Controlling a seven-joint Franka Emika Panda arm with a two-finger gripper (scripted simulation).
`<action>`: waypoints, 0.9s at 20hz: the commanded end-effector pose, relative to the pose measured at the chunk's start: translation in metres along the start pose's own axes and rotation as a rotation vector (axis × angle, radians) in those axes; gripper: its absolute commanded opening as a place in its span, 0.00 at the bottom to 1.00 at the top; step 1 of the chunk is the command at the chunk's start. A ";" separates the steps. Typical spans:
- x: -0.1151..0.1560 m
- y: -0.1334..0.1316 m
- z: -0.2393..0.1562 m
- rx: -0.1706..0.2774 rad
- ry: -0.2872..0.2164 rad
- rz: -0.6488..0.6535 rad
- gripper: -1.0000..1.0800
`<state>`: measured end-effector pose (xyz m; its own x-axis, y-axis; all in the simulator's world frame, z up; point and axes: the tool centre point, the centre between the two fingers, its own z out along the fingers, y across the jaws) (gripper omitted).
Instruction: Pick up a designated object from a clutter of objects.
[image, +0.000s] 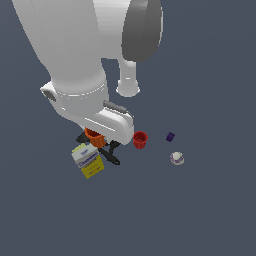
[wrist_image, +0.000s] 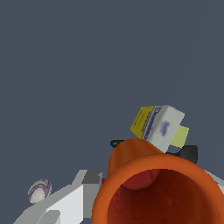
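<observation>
Here the claw (image: 96, 135) sits low over the cluttered spot, mostly hidden under the white wrist in the exterior view, and the orange cup (image: 94, 136) shows just beneath it. In the wrist view the orange cup (wrist_image: 153, 188) fills the near field, mouth toward the camera, with one pale finger (wrist_image: 65, 201) beside its rim; whether the claw has actually pinched the cup I cannot tell, since the fingertips are out of sight. If it does grip, a good lift would go straight up and slowly, because the black clamp (image: 111, 154) and the white, blue and yellow box (image: 88, 160) lie right beside the cup and could be dragged along. The thin tapered wall may slip, so a firm squeeze near the rim seems wise. Further out, the red cup (image: 140, 140) stands apart on the exterior view's right, then the purple cube (image: 170, 136) and the white ball (image: 176, 158). Everything around the orange cup rests on a plain dark blue-grey floor (image: 210, 215), flat and unmarked, with no walls visible.
</observation>
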<state>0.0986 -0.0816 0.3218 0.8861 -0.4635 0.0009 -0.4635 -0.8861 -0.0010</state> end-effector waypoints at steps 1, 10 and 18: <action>0.007 0.005 -0.023 0.000 0.000 0.000 0.00; 0.028 0.017 -0.086 -0.001 -0.001 -0.001 0.00; 0.040 0.023 -0.117 -0.001 -0.001 -0.001 0.00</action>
<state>0.1222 -0.1191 0.4337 0.8862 -0.4632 0.0001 -0.4632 -0.8862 -0.0002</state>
